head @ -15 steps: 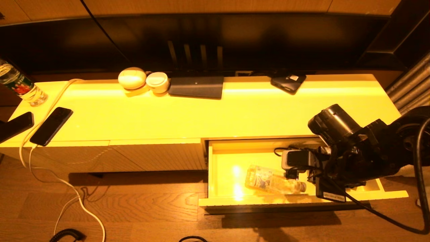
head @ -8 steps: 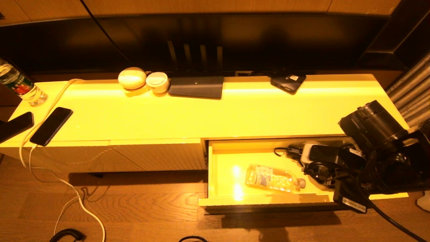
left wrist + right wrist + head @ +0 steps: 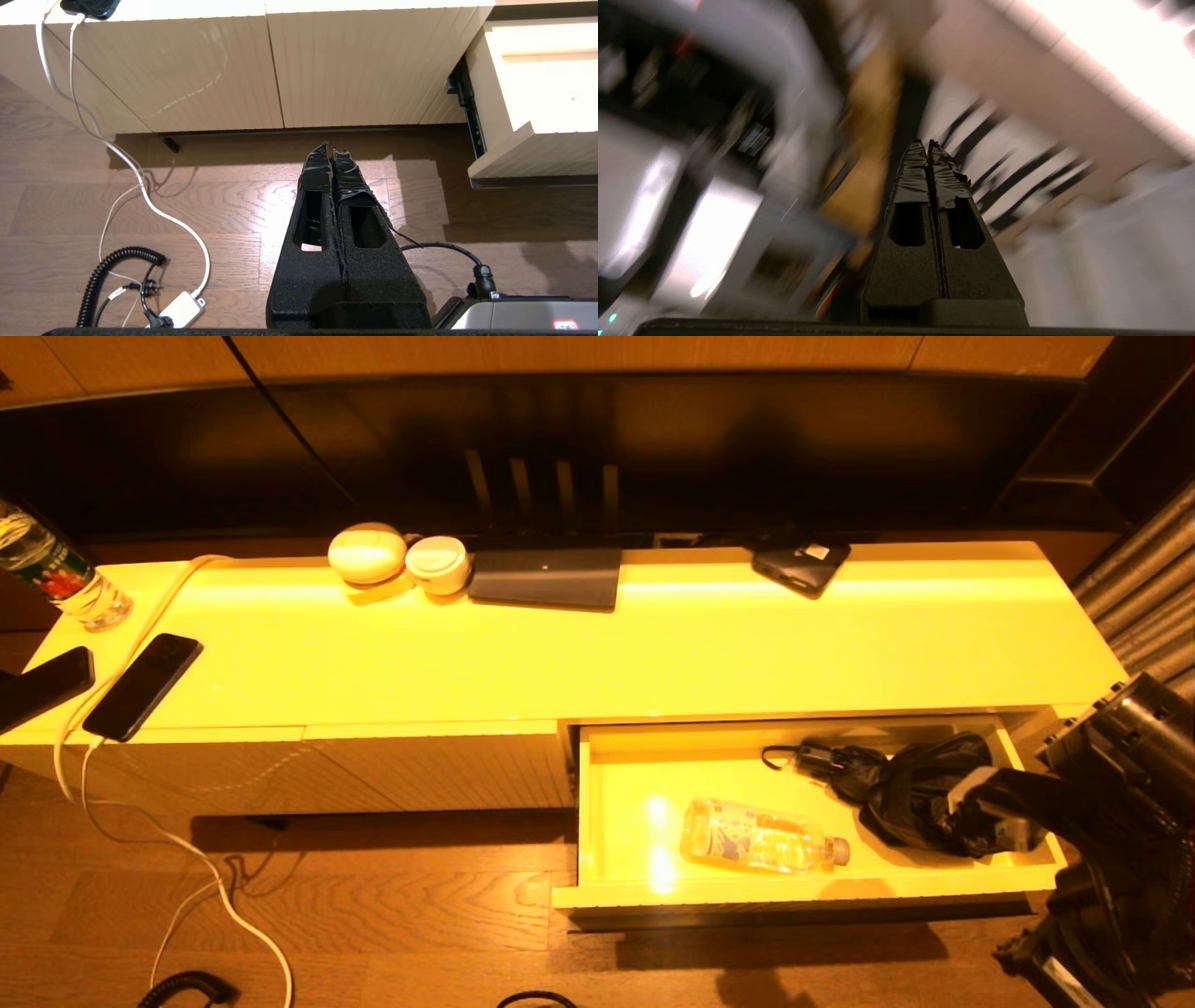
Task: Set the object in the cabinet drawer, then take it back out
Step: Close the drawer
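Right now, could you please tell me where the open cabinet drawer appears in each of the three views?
Head view: the cabinet drawer is pulled out at lower right, with a bottle lying inside.
Left wrist view: only its corner shows at the right edge.
Right wrist view: cannot be made out.
Shared landmark: the ribbed cabinet front beside it.

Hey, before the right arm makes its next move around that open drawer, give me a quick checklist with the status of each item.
1. Cabinet drawer pulled open: ok.
2. Bottle lying inside drawer: ok.
3. Right end effector empty, fingers together: ok.
4. Right end effector position relative to the drawer: by its front right corner; wrist view is smeared.
5. Black bundle beside bottle, apart from it: ok.
6. Left end effector shut, parked over the floor: ok.
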Motion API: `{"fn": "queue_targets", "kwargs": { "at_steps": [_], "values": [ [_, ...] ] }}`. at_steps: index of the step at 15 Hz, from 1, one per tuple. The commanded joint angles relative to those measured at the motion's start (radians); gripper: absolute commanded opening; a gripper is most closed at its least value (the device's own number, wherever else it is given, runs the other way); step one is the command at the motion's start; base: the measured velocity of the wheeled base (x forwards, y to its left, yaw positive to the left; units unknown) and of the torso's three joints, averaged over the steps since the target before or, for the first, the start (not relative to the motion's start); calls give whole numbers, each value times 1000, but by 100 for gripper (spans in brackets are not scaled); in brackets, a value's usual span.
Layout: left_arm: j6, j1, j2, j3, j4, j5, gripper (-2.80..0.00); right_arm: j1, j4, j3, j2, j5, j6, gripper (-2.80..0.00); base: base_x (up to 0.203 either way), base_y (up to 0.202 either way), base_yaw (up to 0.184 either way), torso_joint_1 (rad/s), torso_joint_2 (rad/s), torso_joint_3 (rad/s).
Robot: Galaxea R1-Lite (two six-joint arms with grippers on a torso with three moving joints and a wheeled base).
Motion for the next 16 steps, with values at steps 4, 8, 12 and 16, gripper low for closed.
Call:
{"fn": "queue_targets", "kwargs": {
  "at_steps": [4,8,12,16],
  "values": [
    [0,0,0,2,0,0,-280,46,164,108,-14,164,59,-280,0,0,0,0,0,0],
    [0,0,0,2,-1,0,-280,49,157,112,76,213,61,-280,0,0,0,0,0,0],
    [0,0,0,2,-1,0,-280,48,-14,121,164,223,85,-280,0,0,0,0,0,0],
    [0,0,0,2,-1,0,-280,48,-72,126,237,209,92,-280,0,0,0,0,0,0]
  ]
}}
